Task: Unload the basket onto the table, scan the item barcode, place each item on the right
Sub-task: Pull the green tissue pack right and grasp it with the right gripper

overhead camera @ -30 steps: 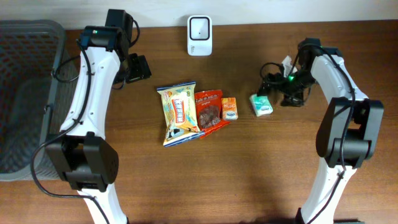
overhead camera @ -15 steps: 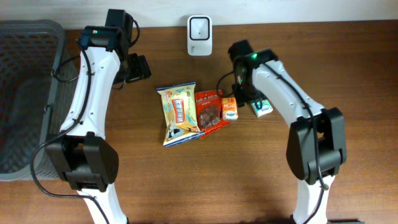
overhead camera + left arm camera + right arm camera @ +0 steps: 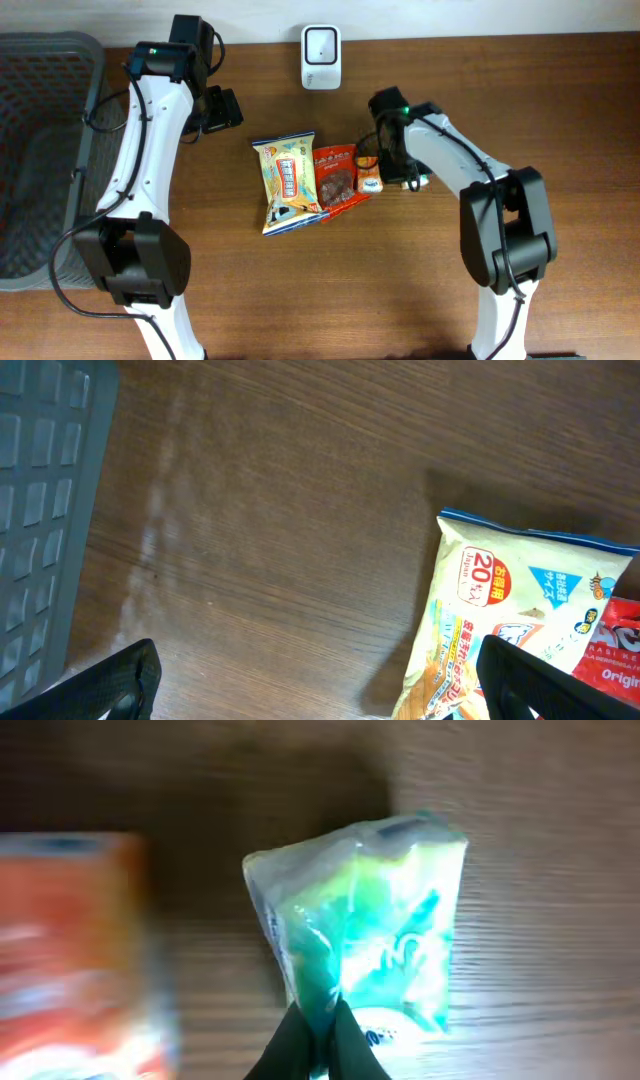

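Note:
My right gripper (image 3: pixel 403 172) (image 3: pixel 316 1042) is shut on the left edge of a small green-and-white packet (image 3: pixel 385 920), which lies on the wooden table beside a small orange box (image 3: pixel 369 175) (image 3: pixel 70 950). From overhead the arm hides most of the packet (image 3: pixel 420 181). The white barcode scanner (image 3: pixel 321 43) stands at the back edge of the table. My left gripper (image 3: pixel 222 108) (image 3: pixel 320 695) hovers wide open at the back left, above bare wood and the corner of a yellow snack bag (image 3: pixel 285 181) (image 3: pixel 500 620), with nothing between its fingers.
A red snack bag (image 3: pixel 337 178) lies between the yellow bag and the orange box. A dark mesh basket (image 3: pixel 40 150) stands at the table's left end, its wall (image 3: pixel 45 510) showing in the left wrist view.
The right arm swung from the far right in over the green packet and its jaws closed on the packet's edge. The left arm has not moved.

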{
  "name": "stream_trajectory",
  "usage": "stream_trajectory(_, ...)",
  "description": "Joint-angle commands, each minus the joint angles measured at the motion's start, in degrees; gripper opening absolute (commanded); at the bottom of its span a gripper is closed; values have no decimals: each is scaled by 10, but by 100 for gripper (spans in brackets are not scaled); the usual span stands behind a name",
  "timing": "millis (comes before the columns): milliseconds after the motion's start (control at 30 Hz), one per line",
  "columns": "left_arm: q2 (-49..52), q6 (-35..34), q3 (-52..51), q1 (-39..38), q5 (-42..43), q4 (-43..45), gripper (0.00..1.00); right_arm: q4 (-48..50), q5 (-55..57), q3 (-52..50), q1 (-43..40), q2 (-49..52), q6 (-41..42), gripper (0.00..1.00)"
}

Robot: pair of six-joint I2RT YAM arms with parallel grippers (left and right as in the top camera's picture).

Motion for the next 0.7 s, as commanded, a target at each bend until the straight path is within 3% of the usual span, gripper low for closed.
stream_trajectory(0,0,-5,0,0,2,0,99,-42,-190,96,-30,3,-26,4)
stream_trajectory(133,0,-5,0,0,2,0,99,-56,-407,117,-117,9,-71,4)
stream_trajectory(267,0,-5,0,0,2,0,99,-40,-589,35,-211,20,-129,4)
stream_trajectory(433,0,-5,0,0,2,0,99,19,-606,-76,-264,20,-106,4)
stream_trajectory(467,0,-5,0,0,2,0,99,24,-599,-83,-281,20,-98,15)
stream_trajectory(500,0,-5,0,0,2,0,99,23,-573,-83,-291,20,-98,35)
stream_trajectory(533,0,-5,0,0,2,0,99,17,-549,-80,-301,20,-99,41)
stream_trajectory(667,0,-5,0,0,2,0,99,-95,-394,2,-328,19,-99,42)
